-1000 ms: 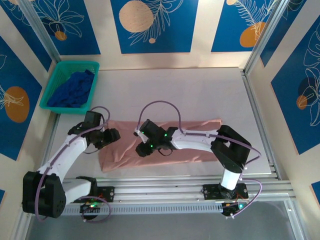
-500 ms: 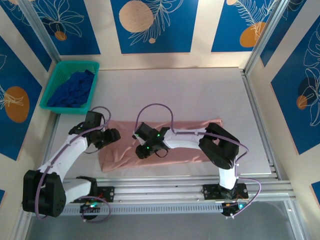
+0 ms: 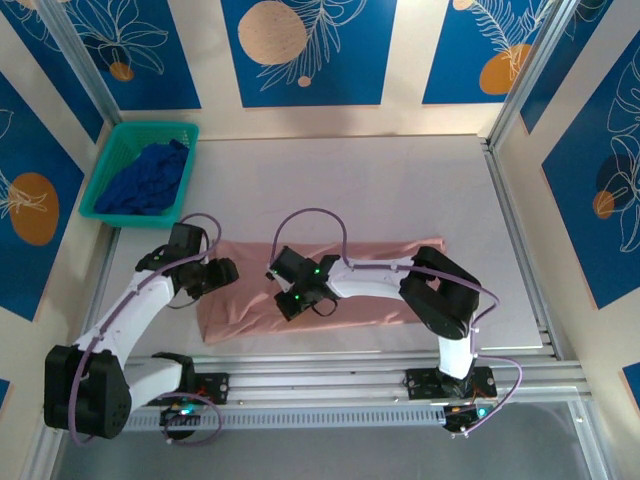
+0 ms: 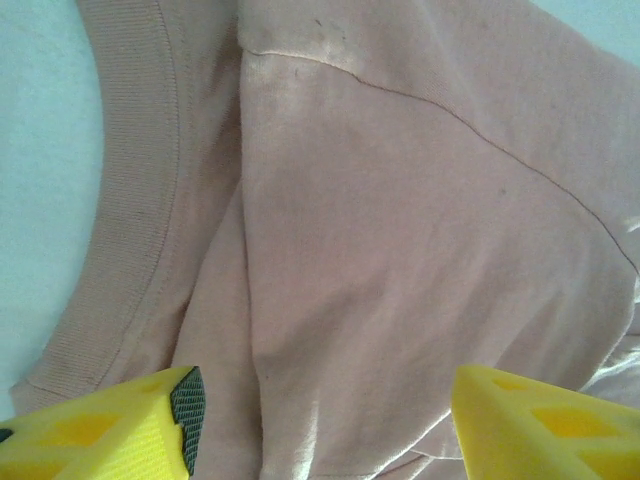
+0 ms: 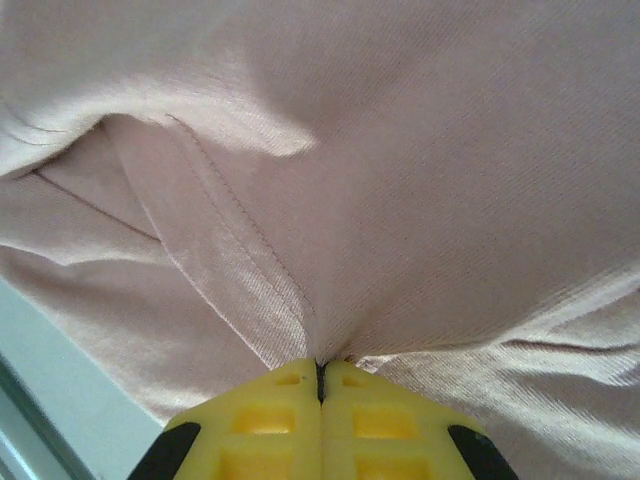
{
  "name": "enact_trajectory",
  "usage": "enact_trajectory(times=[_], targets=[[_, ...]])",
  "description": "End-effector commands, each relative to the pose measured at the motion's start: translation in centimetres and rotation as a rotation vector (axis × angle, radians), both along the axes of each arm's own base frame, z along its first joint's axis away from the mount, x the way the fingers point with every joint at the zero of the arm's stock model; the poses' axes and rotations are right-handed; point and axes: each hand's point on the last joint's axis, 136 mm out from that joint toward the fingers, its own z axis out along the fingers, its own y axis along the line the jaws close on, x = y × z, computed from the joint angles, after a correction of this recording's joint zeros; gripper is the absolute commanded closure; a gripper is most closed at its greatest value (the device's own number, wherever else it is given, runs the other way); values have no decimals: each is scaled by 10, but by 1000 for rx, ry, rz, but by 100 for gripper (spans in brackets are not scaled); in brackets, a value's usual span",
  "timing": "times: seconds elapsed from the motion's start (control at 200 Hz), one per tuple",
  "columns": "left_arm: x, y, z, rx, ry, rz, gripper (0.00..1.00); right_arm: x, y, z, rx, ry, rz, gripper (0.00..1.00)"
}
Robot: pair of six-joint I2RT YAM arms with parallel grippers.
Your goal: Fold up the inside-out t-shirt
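low over the t-shirt (image 3: 240,312), right arm (image 3: 372,279) reaches left, fingers (image 5: 275,405) pinching fabric.

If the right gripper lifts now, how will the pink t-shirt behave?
Likely floppy: the pink t-shirt puckers into folds where the right gripper pinches it. Probably light: thin cloth, lying flat. Most would likely trail, since one small spot is held.
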Motion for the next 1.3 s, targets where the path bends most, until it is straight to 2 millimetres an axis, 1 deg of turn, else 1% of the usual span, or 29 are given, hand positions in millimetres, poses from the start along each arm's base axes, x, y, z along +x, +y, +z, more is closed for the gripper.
enact_trajectory(times=[0.0,0.125,0.225,0.375,0.46,0.52,0.605,0.655,0.7,0.785,0.805,0.84,0.92,1.03,1.095,1.19,1.295], targets=[[1,3,9,34,-23,-20,34,-10,-4,22,30,0,13,100],[0,5,10,45,-22,-22,34,-17,-10,28,40,16,22,100],[1,6,11,53,-25,-22,34,-22,-15,28,32,29,26,100],[1,8,12,64,-26,-26,33,-26,-21,23,4,50,33,100],[1,12,14,87,-27,-26,33,-29,-25,18,-18,63,36,100],[3,15,16,105,-34,-25,33,-29,-28,16,-34,73,37,94],[6,20,17,124,-42,-16,32,-28,-29,18,-38,73,46,88],[8,22,18,132,-47,-9,32,-26,-29,21,-35,68,52,78],[12,25,19,137,-55,0,29,-22,-28,25,-26,63,53,70],[19,28,18,151,-74,16,22,-11,-25,38,24,46,48,61],[21,29,16,153,-76,20,20,-9,-24,41,40,44,44,59],[25,30,13,154,-77,27,17,-4,-22,45,69,43,39,51],[32,32,4,156,-68,37,12,9,-21,53,113,26,16,41],[39,36,-10,180,-43,43,5,26,-22,63,153,-2,-17,35],[41,39,-17,206,-23,40,3,35,-25,69,171,-23,-39,33],[40,41,-24,222,4,42,2,51,-35,75,177,-55,-77,31],[37,38,-24,201,3,45,2,73,-52,80,176,-81,-150,31]])
